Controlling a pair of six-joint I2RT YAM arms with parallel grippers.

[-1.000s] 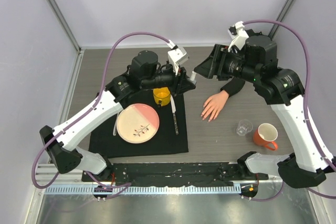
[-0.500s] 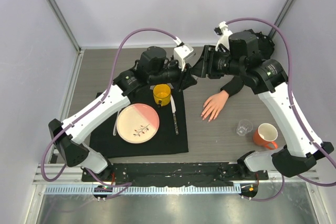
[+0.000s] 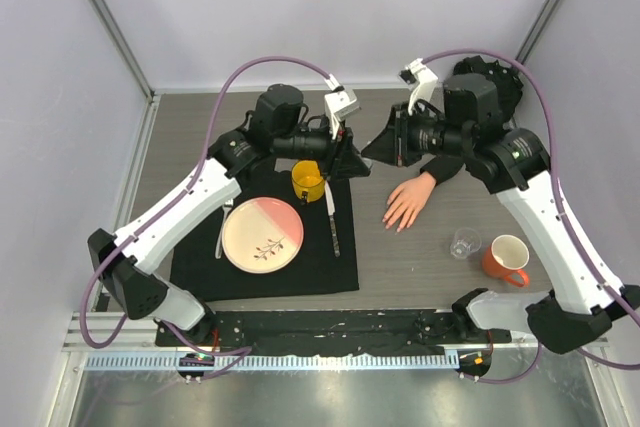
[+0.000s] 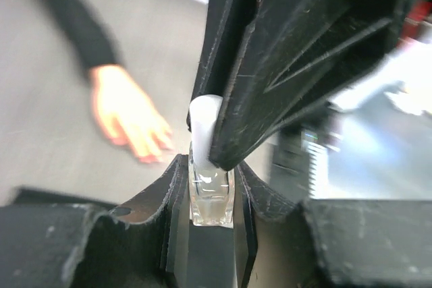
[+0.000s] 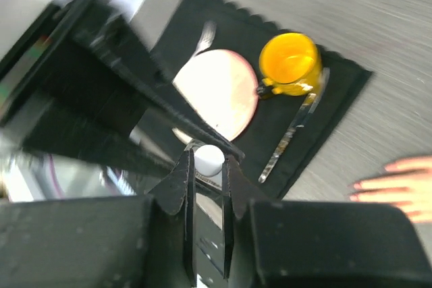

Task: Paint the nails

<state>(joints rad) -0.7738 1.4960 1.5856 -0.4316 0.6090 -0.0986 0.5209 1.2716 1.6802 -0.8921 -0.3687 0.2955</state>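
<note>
Currently both end effectors meet in mid-air above the counter. Left end effector is clamped narrow on the small clear bottle. Right end effector looks pinched on its white cap. Nails sit on the mannequin hand, flat on the counter just right of the black mat.

My worry: if either grip is loose during uncapping, the bottle spins or tips and polish spills.

No label or writing I can read.

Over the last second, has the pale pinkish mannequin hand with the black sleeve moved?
No. The mannequin hand sits just as far right of the black fabric placemat and up-left of the small clear glass as before.
</note>
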